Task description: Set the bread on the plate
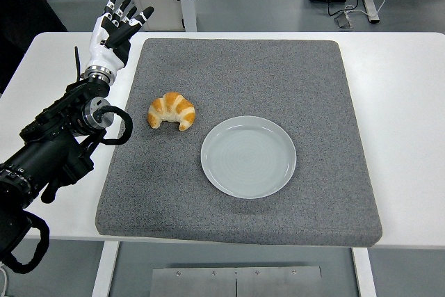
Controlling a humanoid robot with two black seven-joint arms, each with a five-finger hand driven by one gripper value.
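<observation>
While the croissant (172, 110) lies on the grey mat (278, 67), its curved ends pointing toward the near edge, it sits just left of the pale blue plate (248, 156) without touching it. That plate holds nothing and rests near the mat's middle, closer to the front. Beyond the mat's left border, the left hand (115, 31) is raised over the white table (403, 88), its fingers spread and relaxed, grasping nothing, well apart from the bread. Its black arm (55, 144) reaches in from the picture's left edge.
</observation>
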